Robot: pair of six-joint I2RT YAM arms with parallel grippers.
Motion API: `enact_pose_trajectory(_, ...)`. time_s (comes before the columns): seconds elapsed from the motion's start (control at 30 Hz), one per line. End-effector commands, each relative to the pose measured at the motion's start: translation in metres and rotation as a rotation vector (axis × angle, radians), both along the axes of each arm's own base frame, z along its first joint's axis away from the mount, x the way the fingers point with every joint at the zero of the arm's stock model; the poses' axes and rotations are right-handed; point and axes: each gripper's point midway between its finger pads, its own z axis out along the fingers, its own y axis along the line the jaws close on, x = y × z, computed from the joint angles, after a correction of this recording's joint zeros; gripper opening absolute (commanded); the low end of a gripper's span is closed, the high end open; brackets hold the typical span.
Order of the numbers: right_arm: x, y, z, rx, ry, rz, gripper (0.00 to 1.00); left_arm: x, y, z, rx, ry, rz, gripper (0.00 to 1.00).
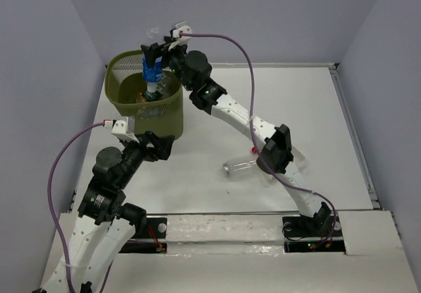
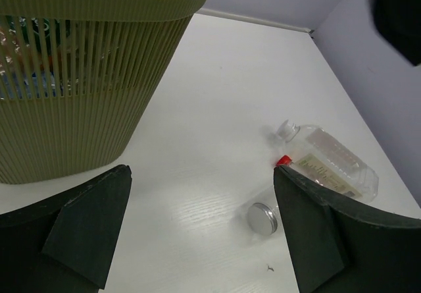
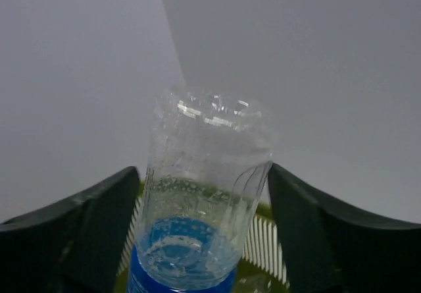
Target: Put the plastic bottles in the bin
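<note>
**Release of the blue-labelled bottle (image 3: 200,194) over the bin (image 1: 118,66)**

The right fingers (image 3: 85,234) are letting go of the blue-labelled bottle above the bin. The left fingers (image 2: 85,220) stand wide and empty beside it. Let go near the rim, the bottle could glance off and fall to the counter (image 1: 296,102).
</note>
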Motion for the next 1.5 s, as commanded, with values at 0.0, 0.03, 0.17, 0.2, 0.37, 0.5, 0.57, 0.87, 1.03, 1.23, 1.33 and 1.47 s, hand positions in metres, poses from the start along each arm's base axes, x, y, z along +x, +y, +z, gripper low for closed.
enact_pose_trajectory(0.0, -0.015, 0.01, 0.015, -0.038, -0.066, 0.069, 0.96, -0.008, -0.017, 0.015, -0.036, -0.042, -0.1, 0.99)
enact_pose_trajectory(0.03, -0.027, 0.002, 0.034, -0.022, -0.086, 0.092, 1.0, -0.011, -0.021, 0.016, -0.038, -0.04, -0.128, 0.99)
enact_pose_trajectory(0.17, -0.046, -0.018, 0.03, -0.068, -0.037, 0.109, 0.99, -0.022, -0.047, 0.011, -0.031, -0.013, -0.298, 0.99)
enact_pose_trajectory(0.2, -0.052, -0.024, 0.03, -0.076, -0.023, 0.113, 0.97, -0.019, -0.051, 0.007, -0.025, 0.011, -0.311, 0.99)
enact_pose_trajectory(0.37, -0.089, -0.115, 0.02, -0.091, 0.1, 0.086, 0.89, -0.019, -0.078, 0.011, -0.032, 0.041, -0.417, 0.99)
enact_pose_trajectory(0.5, -0.103, -0.203, -0.052, -0.05, 0.334, 0.027, 0.88, -0.027, -0.119, 0.013, -0.04, 0.069, -0.494, 0.99)
enact_pose_trajectory(0.57, -0.114, -0.234, -0.113, -0.095, 0.452, -0.038, 0.88, -0.025, -0.134, 0.016, -0.012, 0.065, -0.491, 0.99)
enact_pose_trajectory(0.87, -0.181, -0.325, -0.182, -0.029, 0.629, -0.19, 0.87, -0.017, -0.234, -0.05, 0.388, 0.037, -0.589, 0.99)
enact_pose_trajectory(1.03, -0.199, -0.347, -0.224, -0.014, 0.722, -0.244, 0.86, -0.002, -0.263, -0.106, 0.579, 0.066, -0.635, 0.99)
enact_pose_trajectory(1.23, -0.219, -0.365, -0.231, 0.018, 0.738, -0.265, 0.84, -0.001, -0.284, -0.144, 0.673, 0.087, -0.712, 0.99)
enact_pose_trajectory(1.33, -0.223, -0.37, -0.237, 0.021, 0.749, -0.279, 0.84, 0.001, -0.289, -0.162, 0.707, 0.102, -0.732, 0.99)
enact_pose_trajectory(1.47, -0.227, -0.373, -0.25, 0.012, 0.791, -0.293, 0.84, 0.002, -0.291, -0.184, 0.746, 0.141, -0.739, 0.99)
